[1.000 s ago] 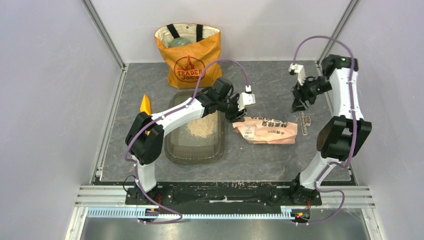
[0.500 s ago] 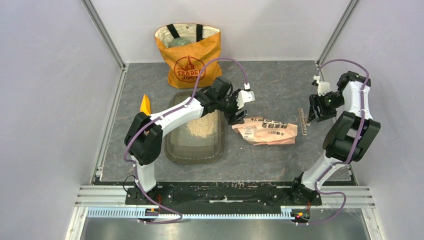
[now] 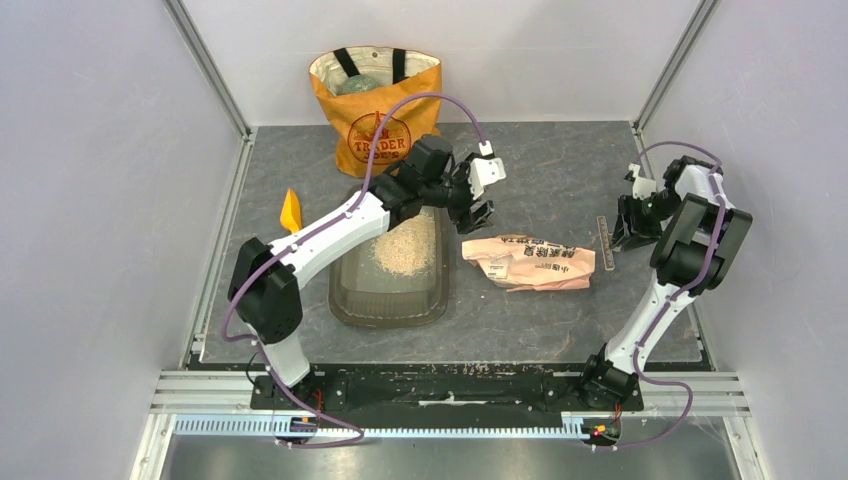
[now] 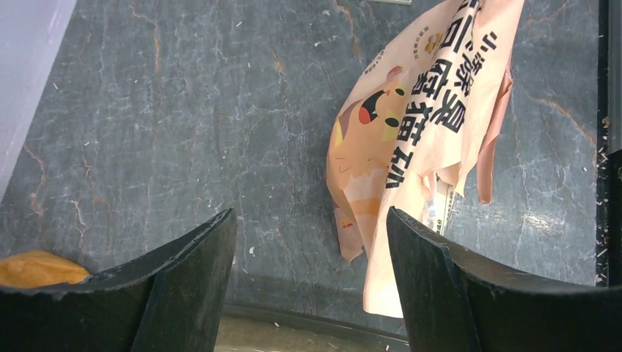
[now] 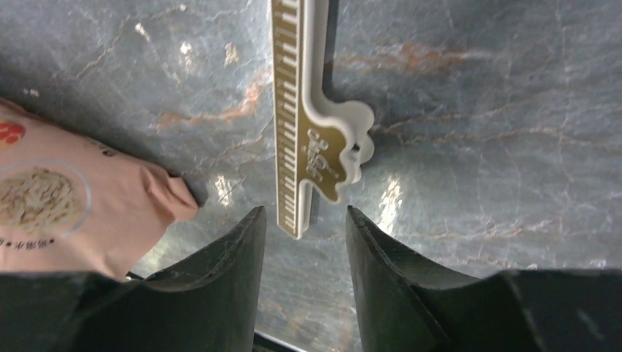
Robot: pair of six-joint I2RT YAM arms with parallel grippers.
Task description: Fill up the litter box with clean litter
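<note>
The smoky grey litter box (image 3: 352,300) lies left of centre on the mat, with a pale beige heap of clean litter (image 3: 403,250) in its far half. My left gripper (image 3: 478,212) is open and empty, hovering above the box's far right corner; the box rim (image 4: 308,323) shows between its jaws. The crinkled pinkish-tan litter bag (image 3: 530,262) lies flat to the right of the box and shows in the left wrist view (image 4: 411,139). My right gripper (image 3: 628,232) is open and empty near the right edge, over a gold-and-white bag clip (image 5: 304,139).
An orange tote bag (image 3: 378,108) stands at the back behind the box. An orange scoop (image 3: 290,212) lies left of the box. The bag clip (image 3: 604,240) lies right of the litter bag. Metal frame posts and walls bound the mat.
My left gripper has lifted away from the litter bag's left end toward the back. My right arm has swung out and down to the mat's right edge by the clip.
</note>
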